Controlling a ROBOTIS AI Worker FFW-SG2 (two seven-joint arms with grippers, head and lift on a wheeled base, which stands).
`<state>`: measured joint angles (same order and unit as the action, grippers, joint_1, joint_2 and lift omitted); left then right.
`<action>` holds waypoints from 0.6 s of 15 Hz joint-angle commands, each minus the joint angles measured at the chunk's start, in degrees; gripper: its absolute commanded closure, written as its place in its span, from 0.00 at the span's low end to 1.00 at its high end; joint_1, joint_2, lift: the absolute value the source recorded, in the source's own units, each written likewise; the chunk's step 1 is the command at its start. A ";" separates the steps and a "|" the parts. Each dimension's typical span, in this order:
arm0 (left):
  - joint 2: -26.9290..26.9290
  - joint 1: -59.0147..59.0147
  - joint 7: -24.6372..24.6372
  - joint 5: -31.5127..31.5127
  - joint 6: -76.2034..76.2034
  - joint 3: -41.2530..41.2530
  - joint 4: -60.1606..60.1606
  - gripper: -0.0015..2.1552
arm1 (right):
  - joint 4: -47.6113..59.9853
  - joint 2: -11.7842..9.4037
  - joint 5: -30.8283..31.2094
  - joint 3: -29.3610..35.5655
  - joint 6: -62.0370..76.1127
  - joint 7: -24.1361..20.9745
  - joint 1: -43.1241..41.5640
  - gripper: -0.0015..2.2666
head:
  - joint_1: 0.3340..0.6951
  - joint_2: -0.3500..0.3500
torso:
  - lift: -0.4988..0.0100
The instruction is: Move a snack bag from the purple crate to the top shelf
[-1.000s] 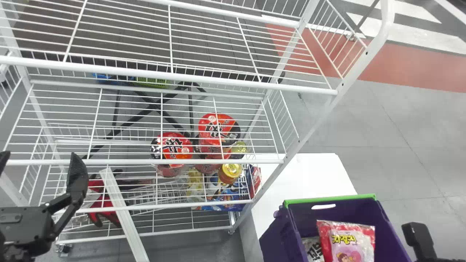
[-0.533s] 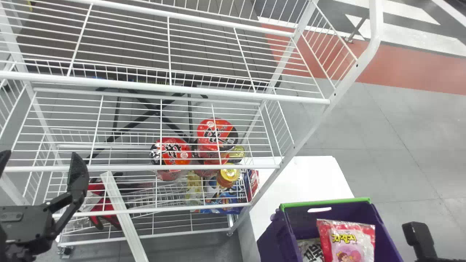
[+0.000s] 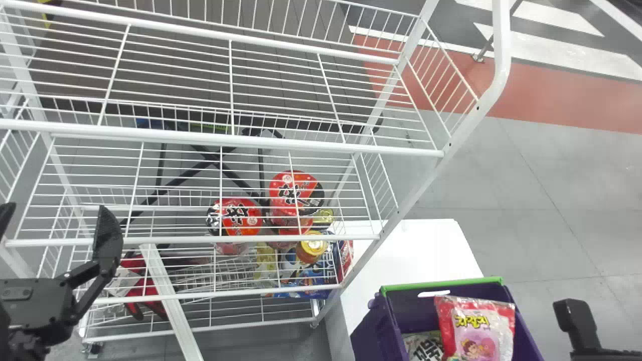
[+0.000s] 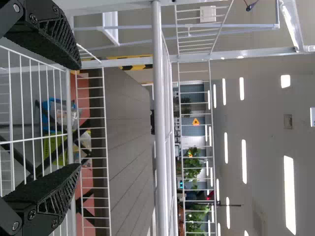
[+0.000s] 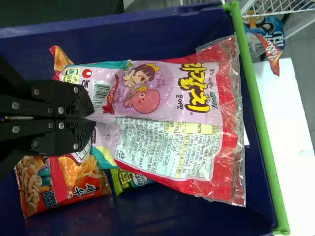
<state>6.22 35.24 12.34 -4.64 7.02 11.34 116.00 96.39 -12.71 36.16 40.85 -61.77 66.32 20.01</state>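
- Right side: open air between the slanted post [image 3: 464, 128] and frame's edge.
- Upper left: the top shelf's [image 3: 231, 85] front rail [image 3: 225, 138] bars the way.
- Lower right: a green rim [image 3: 451, 283] edges the purple crate [image 3: 371, 331].

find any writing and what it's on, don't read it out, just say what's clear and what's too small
Pink and red snack bag: large yellow lettering, clear; fine print too small.
Orange bag in the purple crate: lettering, partly covered.
White bag: bold black lettering, partly hidden.
Red round packs in the white wire rack: black characters, clear.
Other packs: hidden or too small.
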 commanded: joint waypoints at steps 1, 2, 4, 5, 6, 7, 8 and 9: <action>0.19 0.26 0.05 -0.02 -0.83 0.00 0.45 0.05 | 1.17 0.32 0.22 0.10 -0.59 0.48 -0.06 0.57 | 1.00 0.00 | 0.61; 0.19 0.44 0.05 -0.02 -0.83 0.00 0.72 0.05 | 1.26 0.32 0.22 0.28 -0.77 0.74 -0.06 0.57 | 1.00 0.00 | 0.62; 0.19 0.53 0.05 -0.02 -1.00 0.00 0.98 0.05 | 1.61 0.32 0.22 0.28 -0.95 1.18 -0.06 0.57 | 1.00 0.00 | 0.63; 0.19 0.61 0.05 -0.02 -1.00 0.09 1.07 0.05 | 1.87 0.32 0.22 0.46 -1.12 1.53 -0.06 0.57 | 1.00 0.00 | 0.64; 0.19 0.70 0.05 -0.10 -1.00 0.09 1.07 0.05 | 2.13 0.32 0.22 0.54 -1.30 1.80 -0.06 0.57 | 1.00 0.00 | 0.65; 0.28 0.70 0.05 -0.10 -1.18 0.44 1.07 0.05 | 2.22 0.32 0.13 0.72 -1.47 2.15 -0.06 0.57 | 1.00 0.00 | 0.66; 0.28 0.79 0.05 -0.19 -1.18 0.53 1.07 0.05 | 2.22 0.32 0.05 0.81 -1.47 2.23 -0.06 0.57 | 1.00 0.00 | 0.66; 0.19 0.79 0.05 -0.19 -1.18 0.62 0.98 0.05 | 2.13 0.32 0.05 0.81 -1.30 2.23 -0.06 0.57 | 1.00 0.00 | 0.67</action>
<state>6.47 35.99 12.39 -4.80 5.85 11.78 117.06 98.57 -12.39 36.27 41.61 -63.15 68.56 19.95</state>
